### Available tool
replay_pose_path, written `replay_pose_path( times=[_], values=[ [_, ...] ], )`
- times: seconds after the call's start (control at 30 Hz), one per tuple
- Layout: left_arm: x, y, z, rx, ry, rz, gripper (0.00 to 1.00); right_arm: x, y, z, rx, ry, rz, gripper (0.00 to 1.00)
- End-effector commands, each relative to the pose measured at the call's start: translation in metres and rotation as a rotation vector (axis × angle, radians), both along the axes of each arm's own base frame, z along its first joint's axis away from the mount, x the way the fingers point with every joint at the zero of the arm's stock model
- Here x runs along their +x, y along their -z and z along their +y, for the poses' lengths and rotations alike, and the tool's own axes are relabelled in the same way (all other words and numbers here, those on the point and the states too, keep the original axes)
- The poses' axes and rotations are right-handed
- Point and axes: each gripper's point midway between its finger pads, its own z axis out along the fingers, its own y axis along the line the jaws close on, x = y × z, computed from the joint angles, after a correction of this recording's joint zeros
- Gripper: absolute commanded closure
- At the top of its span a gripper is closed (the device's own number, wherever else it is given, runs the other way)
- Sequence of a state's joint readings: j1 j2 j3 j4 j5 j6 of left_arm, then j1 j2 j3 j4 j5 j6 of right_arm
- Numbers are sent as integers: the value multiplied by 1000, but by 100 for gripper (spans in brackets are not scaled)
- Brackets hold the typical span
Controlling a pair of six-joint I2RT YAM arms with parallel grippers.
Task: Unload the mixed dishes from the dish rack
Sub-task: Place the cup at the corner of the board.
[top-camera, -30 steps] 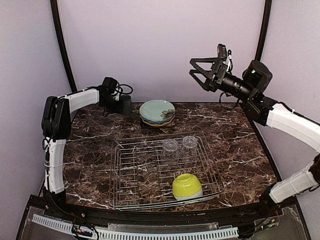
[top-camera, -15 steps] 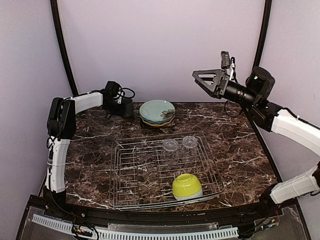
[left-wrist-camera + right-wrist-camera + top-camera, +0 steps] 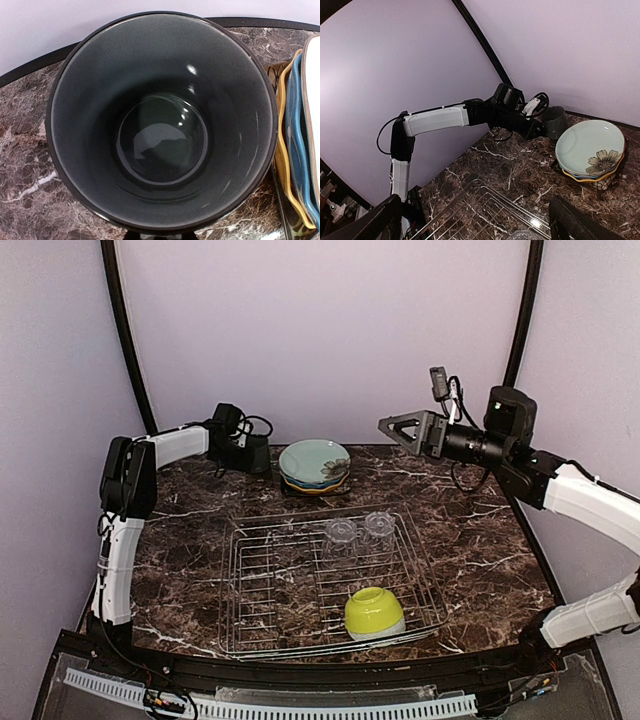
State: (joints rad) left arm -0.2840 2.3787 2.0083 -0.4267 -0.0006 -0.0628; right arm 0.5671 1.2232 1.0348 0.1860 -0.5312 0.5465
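Left jaws clench the near wall of the mug (image 3: pixel 160 125), as best the views show. The left wrist camera looks straight down into its dark grey inside, and the fingers are hidden below the rim. The mug stands upright at the back left of the desk (image 3: pixel 480 540), just beside the plates (image 3: pixel 314 462). This looks like its set-down spot, outside the rack (image 3: pixel 265 585), chosen so the unloaded dishes sit grouped together. Whether its base already touches the desk cannot be told.

Right jaws are spread wide and grasp nothing. They hang in the air over the back right of the desk, pointing left toward the plates and well apart from every dish. They are probably raised there so as not to cross the left arm (image 3: pixel 175 440).

The plates lie in one stack, with a pale teal one bearing a dark flower on top and blue and yellow rims showing beneath.

The rack sits in the middle of the desk. Two clear glasses (image 3: pixel 341 532) stand side by side at its back right. A lime-green bowl (image 3: pixel 373 611) sits near its front right corner, seemingly mouth down. These three pieces are left to unload, and all lie on the right arm's side. The mug wants releasing first.
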Motion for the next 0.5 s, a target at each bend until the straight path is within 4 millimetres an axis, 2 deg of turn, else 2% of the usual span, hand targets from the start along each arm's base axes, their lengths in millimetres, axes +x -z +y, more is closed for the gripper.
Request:
replay_pose_path(
  times=[0.0,0.07,0.17,0.23,0.33,0.43,0.47],
  values=[
    [11,-21,-11,-55,37,-59,97,-4,8,-9,-50,24,-34,1],
    [10,-21,-13,-59,46,-55,88,-3,11,-10,-65,30,-35,1],
    [9,-23,-13,-60,50,-50,66,-3,15,-11,-91,36,-36,1],
    [8,-29,-14,-64,51,-49,59,-2,20,-12,-121,41,-41,1],
    [9,-47,-13,-68,45,-70,50,-2,26,-15,-168,52,-36,2],
    [4,-75,-10,-69,33,-100,32,-3,38,-18,-238,51,-15,2],
    [3,-81,-9,-70,29,-106,29,-4,41,-19,-261,49,-8,3]
  ],
)
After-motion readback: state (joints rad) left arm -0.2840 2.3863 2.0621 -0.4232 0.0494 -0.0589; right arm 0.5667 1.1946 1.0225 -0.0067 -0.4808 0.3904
